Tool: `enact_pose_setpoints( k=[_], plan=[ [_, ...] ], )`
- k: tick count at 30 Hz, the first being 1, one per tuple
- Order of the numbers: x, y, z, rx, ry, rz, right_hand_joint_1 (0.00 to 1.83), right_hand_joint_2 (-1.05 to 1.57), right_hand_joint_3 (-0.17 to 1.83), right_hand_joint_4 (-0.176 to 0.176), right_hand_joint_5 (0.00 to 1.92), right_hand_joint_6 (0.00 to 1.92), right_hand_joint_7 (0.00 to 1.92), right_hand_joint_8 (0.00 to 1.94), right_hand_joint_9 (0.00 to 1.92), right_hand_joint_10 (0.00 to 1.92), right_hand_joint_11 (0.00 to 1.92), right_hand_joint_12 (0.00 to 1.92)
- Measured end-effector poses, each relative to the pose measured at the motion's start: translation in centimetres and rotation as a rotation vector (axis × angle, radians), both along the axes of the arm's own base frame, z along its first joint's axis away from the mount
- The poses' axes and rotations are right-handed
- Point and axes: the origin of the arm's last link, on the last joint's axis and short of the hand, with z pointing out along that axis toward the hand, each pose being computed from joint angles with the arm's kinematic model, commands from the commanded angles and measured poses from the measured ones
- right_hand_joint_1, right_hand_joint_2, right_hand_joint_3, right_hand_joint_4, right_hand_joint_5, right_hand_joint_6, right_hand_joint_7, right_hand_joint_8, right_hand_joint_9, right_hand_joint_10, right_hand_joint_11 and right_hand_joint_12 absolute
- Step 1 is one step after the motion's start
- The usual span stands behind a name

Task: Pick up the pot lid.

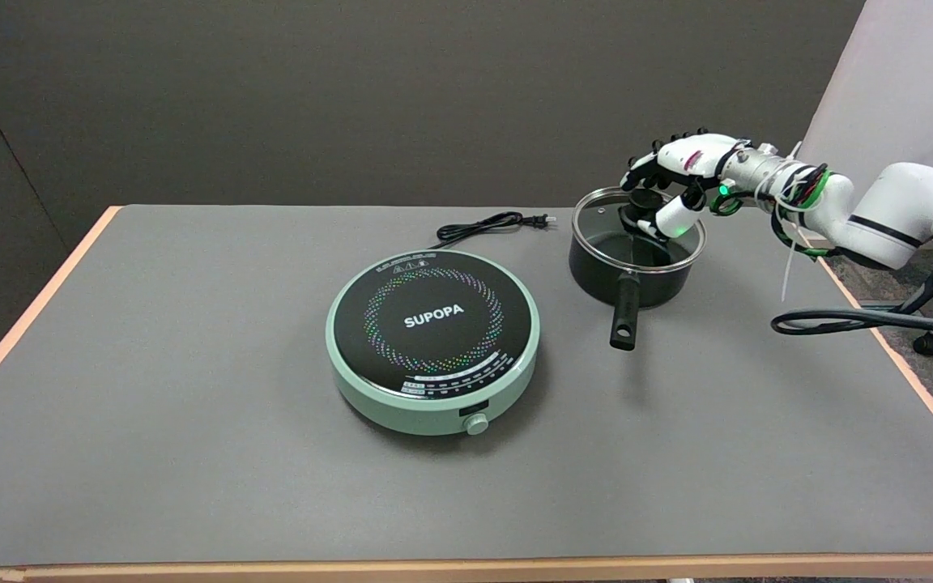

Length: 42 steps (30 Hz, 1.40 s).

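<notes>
Reaching in from the right side, the right hand (677,182) sits over the pot lid (624,223), its fingers curled around the black knob (643,200) at the lid's centre, the thumb below and the other fingers arched over the top. The glass lid with its metal rim lies flat on the black saucepan (632,271). The saucepan stands on the grey surface (191,405) toward the far right, its long black handle (625,312) pointing toward the near edge. Just left of the pot sits a round mint-green induction cooker (432,340) with a black top marked SUPOPA and a small dial on its near side. Its black power cord (487,227) lies coiled on the surface behind it, the plug resting near the pot. A thick black cable (863,322) loops beyond the surface's right edge.
</notes>
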Motion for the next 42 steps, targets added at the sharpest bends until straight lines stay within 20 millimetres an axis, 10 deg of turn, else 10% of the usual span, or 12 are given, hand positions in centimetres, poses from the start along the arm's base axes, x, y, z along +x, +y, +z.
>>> enact_pose_setpoints(
  k=[21, 30, 31, 42],
  plan=[
    [-0.30, -0.11, -0.08, 0.001, 0.005, -0.008, 0.78, 0.69, 0.80, 0.163, 0.64, 0.53, 0.68, 0.63, 0.71, 0.56, 0.40, 0.45],
    [-0.34, -0.12, -0.16, 0.006, 0.006, -0.008, 0.81, 0.79, 0.74, 0.176, 0.64, 0.80, 0.73, 0.87, 0.73, 0.80, 0.47, 0.52],
    [-0.34, -0.13, -0.18, 0.006, 0.006, -0.008, 0.86, 1.15, 0.27, 0.173, 0.67, 1.43, 0.74, 0.91, 0.72, 0.87, 0.46, 0.67],
    [-0.31, -0.14, -0.30, 0.016, 0.002, -0.003, 0.89, 1.12, 0.29, 0.176, 0.71, 1.42, 0.79, 1.08, 0.74, 1.11, 0.52, 0.84]
  ],
)
